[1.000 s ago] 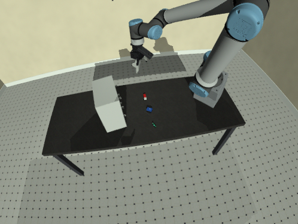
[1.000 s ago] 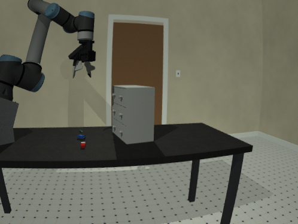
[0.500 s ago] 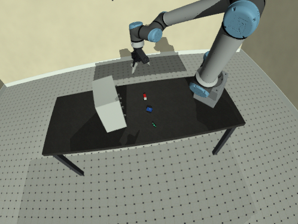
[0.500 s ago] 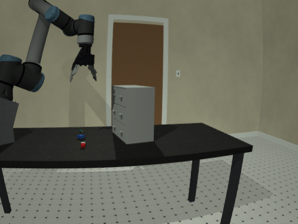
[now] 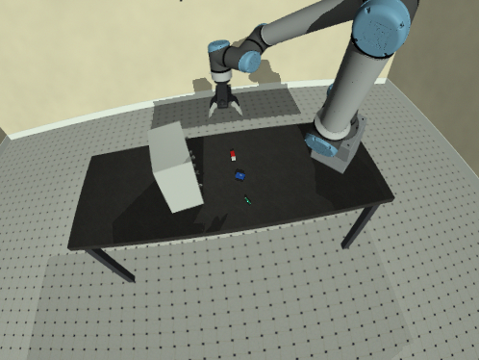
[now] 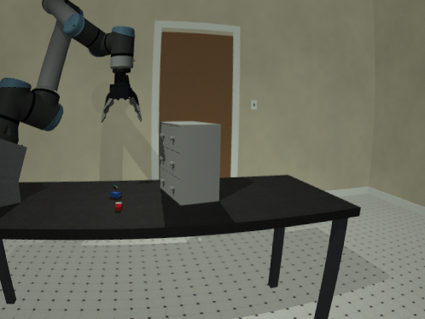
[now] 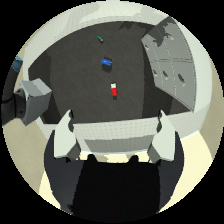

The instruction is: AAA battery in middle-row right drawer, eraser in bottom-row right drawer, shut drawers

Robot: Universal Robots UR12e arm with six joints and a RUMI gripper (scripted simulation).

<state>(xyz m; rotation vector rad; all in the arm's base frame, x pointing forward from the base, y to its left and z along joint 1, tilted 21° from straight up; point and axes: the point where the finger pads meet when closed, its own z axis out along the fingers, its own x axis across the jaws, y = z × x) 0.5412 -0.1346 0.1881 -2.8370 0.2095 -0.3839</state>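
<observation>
On black table point(image 5: 120, 212): grey chest point(image 5: 174, 168) upright, drawers shut, small knobs.

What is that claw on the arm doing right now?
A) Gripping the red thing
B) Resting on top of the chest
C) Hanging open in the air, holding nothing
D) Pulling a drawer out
C: the gripper hangs spread wide, high above the table, with nothing between its fingers.

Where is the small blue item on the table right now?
In the top view the blue item lies on the black table, between the red-and-white piece and the green piece, facing the chest.
</observation>
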